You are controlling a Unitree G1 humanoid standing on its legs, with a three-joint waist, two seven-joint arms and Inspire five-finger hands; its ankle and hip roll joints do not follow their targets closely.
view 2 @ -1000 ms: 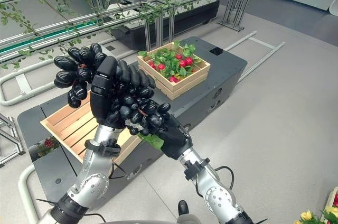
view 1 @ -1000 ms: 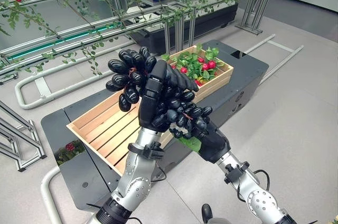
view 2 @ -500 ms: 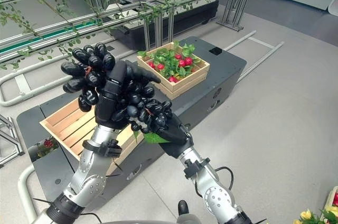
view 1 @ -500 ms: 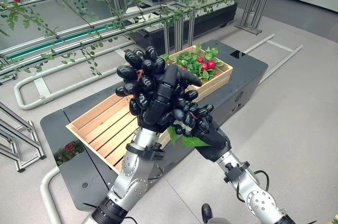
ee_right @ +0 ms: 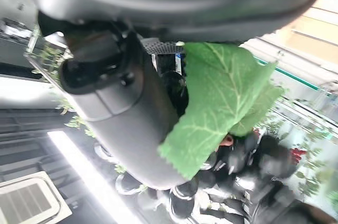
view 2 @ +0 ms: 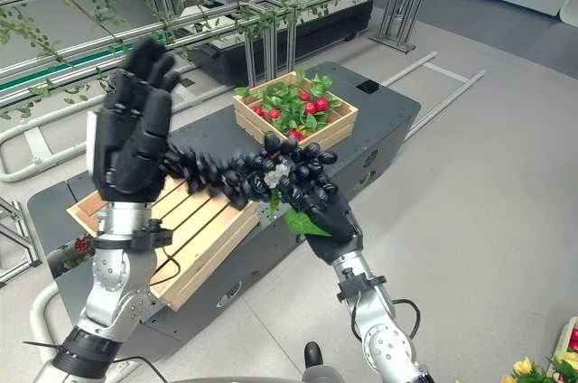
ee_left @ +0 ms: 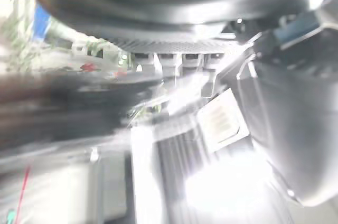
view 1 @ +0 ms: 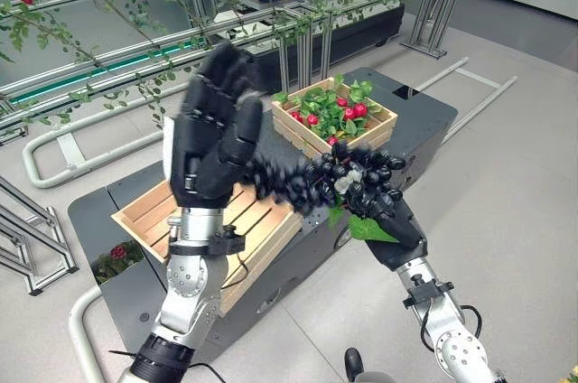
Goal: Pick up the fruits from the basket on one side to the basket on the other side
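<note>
The bunch of dark grapes (view 1: pixel 312 180) is held in the air above the near edge of the dark bench (view 1: pixel 424 121), between the two wooden crates. Its long axis lies roughly level, running from the robot's right toward its left; the stem end with a green leaf (view 1: pixel 370 228) sits at the right hand, and the free end, blurred, points toward the left hand. The right hand (view 1: pixel 384 211) has its fingers curled round the stem end of the bunch. The left hand (view 1: pixel 209 144) stands upright with fingers straight and spread, palm side toward the bunch's free end, holding nothing. Below the left hand lies the slatted wooden crate (view 1: pixel 144 213). Farther back on the bench stands the second crate (view 1: pixel 379 130), holding red fruits (view 1: pixel 354 112) among green leaves.
</note>
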